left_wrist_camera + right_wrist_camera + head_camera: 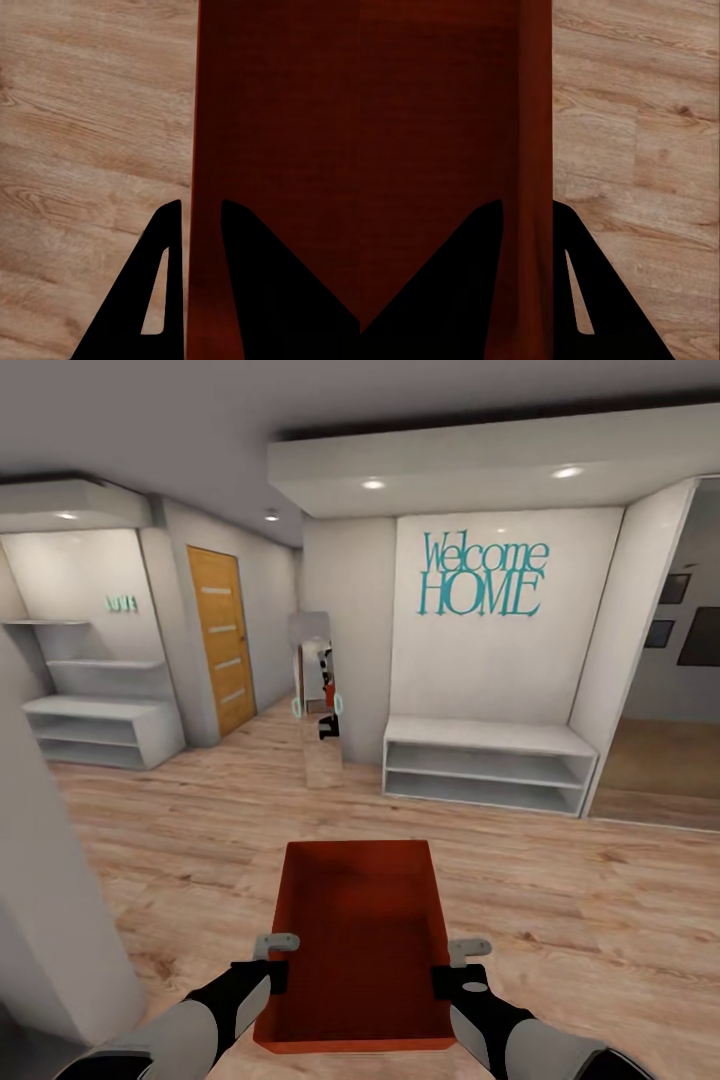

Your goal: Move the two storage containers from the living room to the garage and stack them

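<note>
I'm looking down a hallway of light wood-plank flooring [560, 920], with a white wall bearing teal "Welcome HOME" lettering [483, 576] above a low white shelf bench [488, 763], an orange slatted door [219, 640] to the left and a narrow mirror [318, 700] between them. In front of me one orange-red storage container [356, 945] is carried level above the planks, open side up, between both arms. My left pincer [193, 225] is clamped over its left wall and my right pincer [534, 217] over its right wall, one finger inside and one outside each.
</note>
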Tool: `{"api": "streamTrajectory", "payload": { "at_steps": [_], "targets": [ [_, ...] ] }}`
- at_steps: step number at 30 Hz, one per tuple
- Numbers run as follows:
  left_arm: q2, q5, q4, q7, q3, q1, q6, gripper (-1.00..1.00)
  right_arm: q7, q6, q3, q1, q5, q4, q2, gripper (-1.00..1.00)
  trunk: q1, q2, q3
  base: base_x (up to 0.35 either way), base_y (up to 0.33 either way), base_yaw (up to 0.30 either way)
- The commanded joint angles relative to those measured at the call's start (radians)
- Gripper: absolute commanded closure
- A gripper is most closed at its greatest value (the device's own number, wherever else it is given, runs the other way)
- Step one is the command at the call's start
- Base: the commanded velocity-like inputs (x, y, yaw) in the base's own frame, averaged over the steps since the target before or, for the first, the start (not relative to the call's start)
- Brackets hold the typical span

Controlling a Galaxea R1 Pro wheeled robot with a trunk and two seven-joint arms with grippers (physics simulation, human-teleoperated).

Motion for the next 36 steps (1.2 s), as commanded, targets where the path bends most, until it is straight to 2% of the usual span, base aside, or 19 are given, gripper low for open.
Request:
{"api": "streamTrajectory", "payload": {
  "at_steps": [1,30,36],
  "targets": [
    [0.005,-0.019,-0.004,0.027,-0.003,-0.001,0.007,1.00,-0.005,-0.006,0.003,-0.001,-0.018,0.006,-0.015,1.00,0.001,-0.002,-0.002,0.323,0.000,0.000],
    [0.005,-0.019,-0.004,0.026,-0.002,-0.001,0.007,1.00,-0.005,-0.006,0.003,-0.001,-0.018,0.006,-0.014,1.00,0.001,-0.002,-0.002,0.323,0.000,0.001],
    [0.005,-0.019,-0.004,0.026,-0.002,-0.001,0.007,1.00,-0.005,-0.006,0.003,-0.001,-0.018,0.006,-0.015,1.00,0.001,-0.002,-0.002,0.323,0.000,0.190]
  ]
}}
